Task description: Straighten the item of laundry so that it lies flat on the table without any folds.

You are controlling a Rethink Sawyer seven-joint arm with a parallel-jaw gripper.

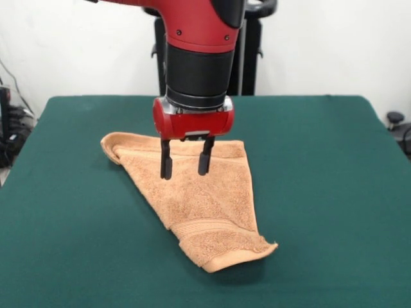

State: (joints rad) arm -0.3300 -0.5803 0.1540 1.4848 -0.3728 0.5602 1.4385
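Surface: green table [334, 192].
Towel [199, 199]: centre, folded triangle, tip toward 5 o'clock.
Gripper [185, 165]: above towel, jaws apart, empty.

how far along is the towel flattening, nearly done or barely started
Barely started. Nothing looks done: the towel is a folded triangle on the table, its far-left corner rolled over. In hand: the open gripper hangs above the towel's far part, holding nothing. Left: grasping and unfolding it flat.

A white wall [334, 45] stands behind; cables [9, 138] lie left.

White wall [334, 45] behind, dark cables [9, 138] left, black knob [395, 118] right
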